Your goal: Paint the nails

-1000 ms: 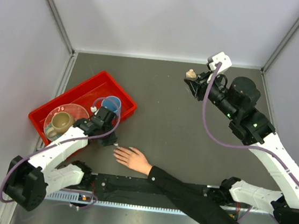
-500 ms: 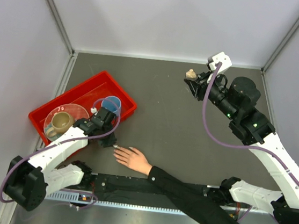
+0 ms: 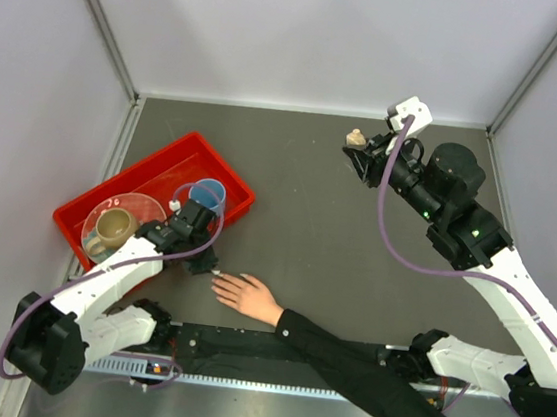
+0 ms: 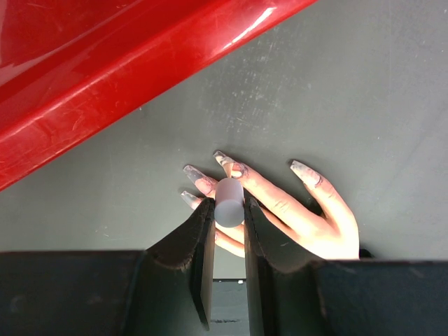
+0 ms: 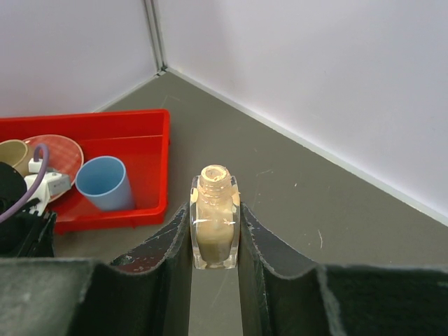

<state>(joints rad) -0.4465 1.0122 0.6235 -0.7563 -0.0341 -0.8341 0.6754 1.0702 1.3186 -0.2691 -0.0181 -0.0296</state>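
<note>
A flesh-toned hand (image 3: 248, 296) with a black sleeve lies palm down near the table's front. Its long pale nails (image 4: 224, 158) point toward the red tray. My left gripper (image 3: 208, 265) is shut on a pale grey cylindrical brush cap (image 4: 229, 203), held right over the fingers with its far end at the middle fingers' nails; the brush tip is hidden. My right gripper (image 3: 358, 145) is shut on an open polish bottle (image 5: 215, 217) of tan polish, held upright at the back right, above the table.
A red tray (image 3: 195, 142) at the left holds a blue cup (image 3: 209, 194), a tan mug (image 3: 113, 227) and a clear plate. Its long wall (image 4: 126, 91) lies close beyond the fingertips. The black sleeve runs to the front right.
</note>
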